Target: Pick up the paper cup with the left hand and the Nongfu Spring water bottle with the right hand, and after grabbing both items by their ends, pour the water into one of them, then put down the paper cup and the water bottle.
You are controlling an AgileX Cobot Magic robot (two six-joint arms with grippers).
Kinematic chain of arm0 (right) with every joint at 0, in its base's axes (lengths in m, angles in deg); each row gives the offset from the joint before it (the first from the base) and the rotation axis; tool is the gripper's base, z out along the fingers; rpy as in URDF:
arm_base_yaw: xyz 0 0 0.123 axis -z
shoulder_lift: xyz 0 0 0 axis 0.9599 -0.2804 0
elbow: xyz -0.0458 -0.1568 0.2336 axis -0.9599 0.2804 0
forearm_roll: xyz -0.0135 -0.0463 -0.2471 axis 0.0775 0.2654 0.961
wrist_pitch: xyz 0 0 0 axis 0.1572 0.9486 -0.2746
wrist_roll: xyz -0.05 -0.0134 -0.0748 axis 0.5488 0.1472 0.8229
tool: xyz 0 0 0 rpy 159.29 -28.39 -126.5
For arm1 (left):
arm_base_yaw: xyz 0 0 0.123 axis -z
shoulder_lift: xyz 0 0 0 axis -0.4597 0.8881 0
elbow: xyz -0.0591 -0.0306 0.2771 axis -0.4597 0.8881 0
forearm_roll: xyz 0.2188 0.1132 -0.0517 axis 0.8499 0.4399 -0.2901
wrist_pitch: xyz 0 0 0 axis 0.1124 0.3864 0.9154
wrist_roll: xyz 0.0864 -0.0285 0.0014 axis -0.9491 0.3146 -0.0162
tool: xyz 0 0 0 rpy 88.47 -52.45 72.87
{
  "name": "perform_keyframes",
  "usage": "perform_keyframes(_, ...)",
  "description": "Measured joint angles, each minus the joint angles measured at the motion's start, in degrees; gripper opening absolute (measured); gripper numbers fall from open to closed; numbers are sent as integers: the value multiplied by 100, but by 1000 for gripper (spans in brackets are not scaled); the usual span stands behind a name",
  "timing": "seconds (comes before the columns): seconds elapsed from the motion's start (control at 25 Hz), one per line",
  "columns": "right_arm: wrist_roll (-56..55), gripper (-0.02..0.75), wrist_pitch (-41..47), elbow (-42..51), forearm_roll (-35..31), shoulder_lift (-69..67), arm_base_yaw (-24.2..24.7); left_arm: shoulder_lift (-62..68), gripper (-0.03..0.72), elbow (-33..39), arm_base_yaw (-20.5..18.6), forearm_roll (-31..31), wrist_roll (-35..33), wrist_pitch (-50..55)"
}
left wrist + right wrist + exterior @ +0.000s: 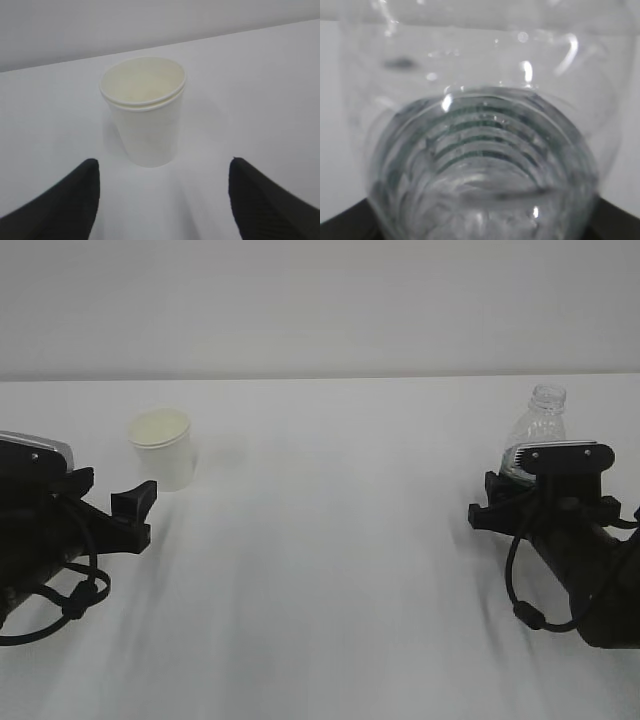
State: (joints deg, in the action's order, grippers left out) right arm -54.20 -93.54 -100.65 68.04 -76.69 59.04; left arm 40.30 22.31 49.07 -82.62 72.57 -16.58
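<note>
the paper cup (144,112) stands just ahead of my left hand (162,200), jaws spread, not touching. the nongfu spring water bottle (480,165) sits between my right hand's (543,502) jaws; i cannot tell if it's gripped. lifting, pouring and setting down remain.

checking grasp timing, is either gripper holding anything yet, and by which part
The left gripper holds nothing: open, short of the paper cup. The right gripper is around the water bottle's lower body; a firm grip cannot be told.

bottle (537,433) base hidden behind right tool (512,498), label blurred
</note>
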Motion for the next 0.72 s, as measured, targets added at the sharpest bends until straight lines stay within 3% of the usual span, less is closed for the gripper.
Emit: perform_keyframes(0.72, 59, 467, 307, 440, 392, 775, 8, 317, 557, 0, -49, -123, -9, -49)
